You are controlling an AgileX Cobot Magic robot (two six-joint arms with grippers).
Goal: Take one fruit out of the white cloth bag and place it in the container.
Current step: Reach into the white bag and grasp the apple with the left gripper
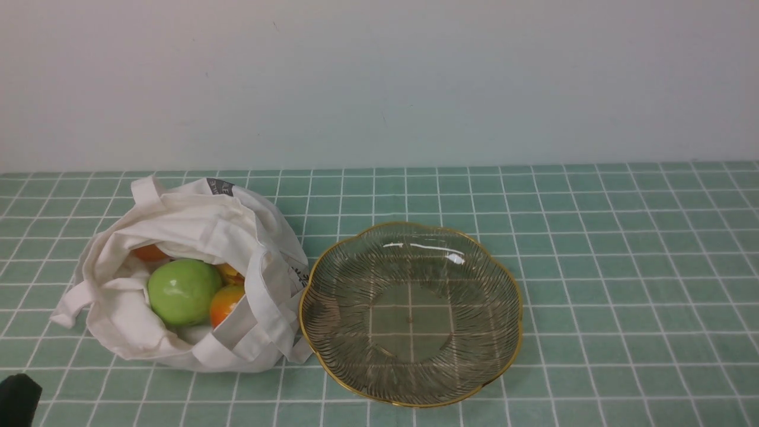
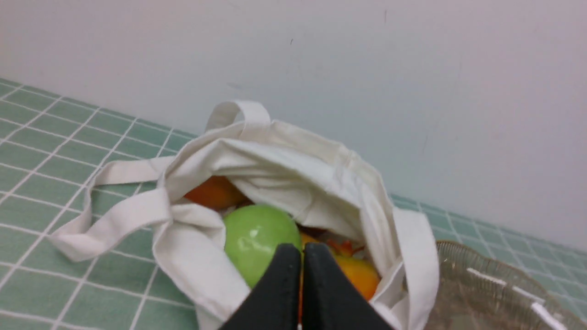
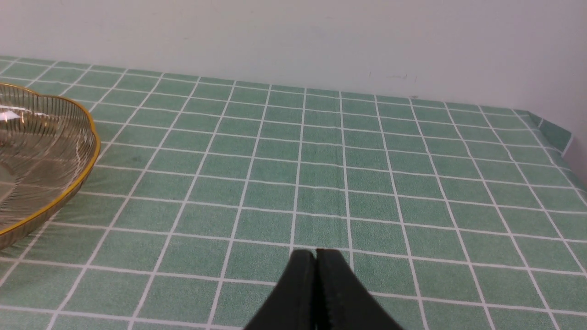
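The white cloth bag (image 1: pixel 195 237) slumps open on the left of the table, and the green apple (image 1: pixel 184 292) lies in its mouth among smaller orange-yellow fruits (image 1: pixel 225 303). Right beside the bag stands the glass dish (image 1: pixel 510 332) with a gold scalloped rim, with nothing in it. In the left wrist view the bag (image 2: pixel 293 160) and apple (image 2: pixel 257 236) lie just ahead of my left gripper (image 2: pixel 301 250), whose black fingers are pressed together, empty. My right gripper (image 3: pixel 315 255) is shut too, above bare tablecloth, with the dish's rim (image 3: pixel 87 169) off to one side.
A green checked tablecloth (image 1: pixel 622 267) covers the table up to a pale wall (image 1: pixel 379 77). The bag's strap handles (image 1: pixel 71 305) trail onto the cloth on its left side. A dark part of my left arm (image 1: pixel 18 398) shows at the front left corner.
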